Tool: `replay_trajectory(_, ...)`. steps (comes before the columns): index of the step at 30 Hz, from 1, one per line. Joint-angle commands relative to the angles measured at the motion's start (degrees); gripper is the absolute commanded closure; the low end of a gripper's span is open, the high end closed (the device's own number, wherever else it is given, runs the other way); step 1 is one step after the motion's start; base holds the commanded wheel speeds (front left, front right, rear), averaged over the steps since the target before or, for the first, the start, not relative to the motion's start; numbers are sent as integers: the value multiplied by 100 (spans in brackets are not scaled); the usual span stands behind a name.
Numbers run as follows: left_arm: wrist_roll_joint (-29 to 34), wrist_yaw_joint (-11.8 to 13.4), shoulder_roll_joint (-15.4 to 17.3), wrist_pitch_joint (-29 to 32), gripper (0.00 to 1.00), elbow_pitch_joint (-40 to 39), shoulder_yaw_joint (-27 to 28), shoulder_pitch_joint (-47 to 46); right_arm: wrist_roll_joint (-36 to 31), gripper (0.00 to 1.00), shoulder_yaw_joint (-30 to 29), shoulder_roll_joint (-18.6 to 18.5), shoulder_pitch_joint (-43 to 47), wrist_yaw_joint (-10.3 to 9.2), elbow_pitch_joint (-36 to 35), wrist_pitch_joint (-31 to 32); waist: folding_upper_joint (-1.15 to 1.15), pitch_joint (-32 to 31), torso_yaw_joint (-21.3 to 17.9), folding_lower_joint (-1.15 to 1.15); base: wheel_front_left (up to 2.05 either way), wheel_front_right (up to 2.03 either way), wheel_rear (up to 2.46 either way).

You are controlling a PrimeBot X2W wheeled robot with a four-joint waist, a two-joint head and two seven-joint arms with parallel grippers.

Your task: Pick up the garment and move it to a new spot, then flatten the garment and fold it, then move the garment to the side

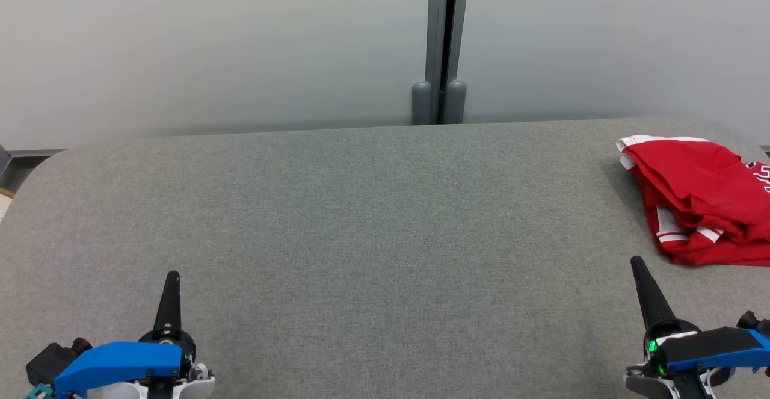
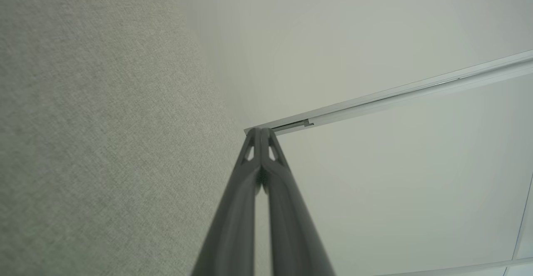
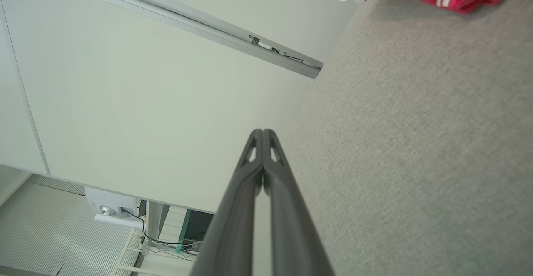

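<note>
The red garment [image 1: 704, 200] lies at the far right of the grey table [image 1: 361, 218], running past the head view's edge. It is gathered in loose overlapping layers with white trim showing, not laid out flat and crisp. That fits two stages: a heap waiting to be carried toward the middle, or a rough fold set off to the side; the pictures don't settle which. Either way, I judge that any handling should take the cloth by an edge or corner, not the bulk, so the layers don't slip. Both arms sit low at the near edge, well apart. The left gripper [image 1: 172, 277] points up the table, jaws clenched on nothing. The right gripper [image 1: 636, 262] leans slightly left, near the garment's front edge but apart from it, jaws likewise clenched and empty.
</note>
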Motion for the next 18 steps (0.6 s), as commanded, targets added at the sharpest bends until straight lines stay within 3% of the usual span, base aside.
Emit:
replay_trajectory(1,-132,-48,5,41,100,-62,53,-122,160,100,-2,-38,-118,3,-18,18,0,0,1,0,0,0,0)
replay_trajectory(18,-821,-69,-41,244,100,-130,166,-204,974,100,-1,-42,-198,4,48,84,0,7,15,0,0,0,0)
